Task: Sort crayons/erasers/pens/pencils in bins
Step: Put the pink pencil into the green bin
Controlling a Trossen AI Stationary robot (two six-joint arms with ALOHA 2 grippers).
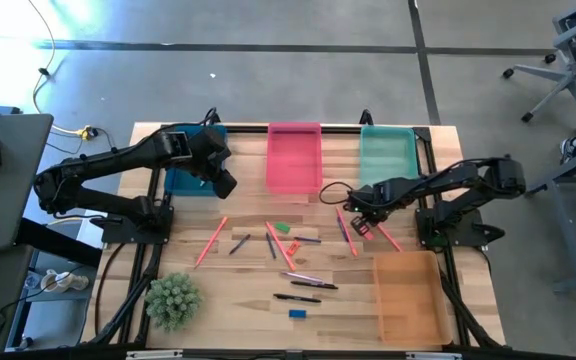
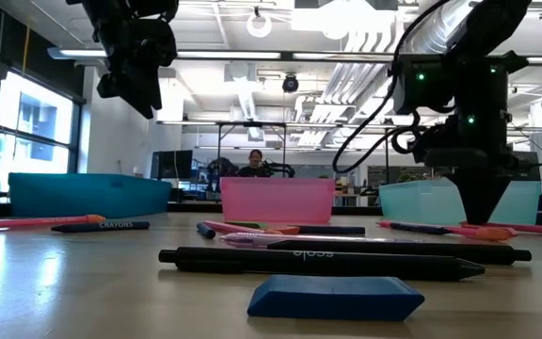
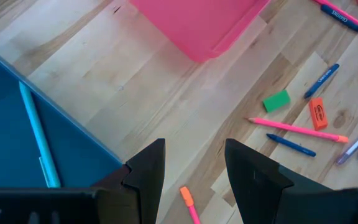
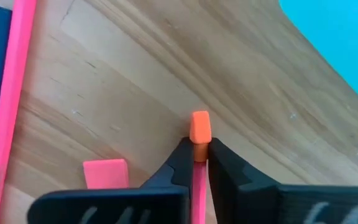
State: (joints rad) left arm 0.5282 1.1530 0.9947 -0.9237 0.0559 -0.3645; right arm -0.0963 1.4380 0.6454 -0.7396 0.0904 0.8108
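Note:
My right gripper (image 4: 200, 155) is shut on a pink pencil, low over the table in front of the teal bin (image 1: 388, 155). A pink eraser (image 4: 105, 173) lies beside it. My left gripper (image 3: 194, 168) is open, touching nothing, up over the right edge of the dark blue bin (image 1: 190, 165), which holds a light blue stick (image 3: 36, 134). The pink bin (image 1: 294, 157) stands far-centre and the orange bin (image 1: 408, 297) near-right. The green eraser (image 1: 282, 227), the blue eraser (image 1: 297, 313) and black pens (image 1: 303, 297) lie flat mid-table. My right gripper pinches the pink pencil between its two fingers just behind the orange rubber end (image 4: 200, 127), which pokes out past the fingertips. The fingers come from above, pointing down, across the pencil. I cannot tell whether the pencil is off the table.
More pink pencils (image 1: 211, 241) and dark crayons (image 1: 239, 244) are scattered mid-table. An orange stub (image 3: 316, 113) lies near the green eraser. A small green plant (image 1: 173, 300) sits near-left. A person sits in the room behind the pink bin (image 2: 255, 162).

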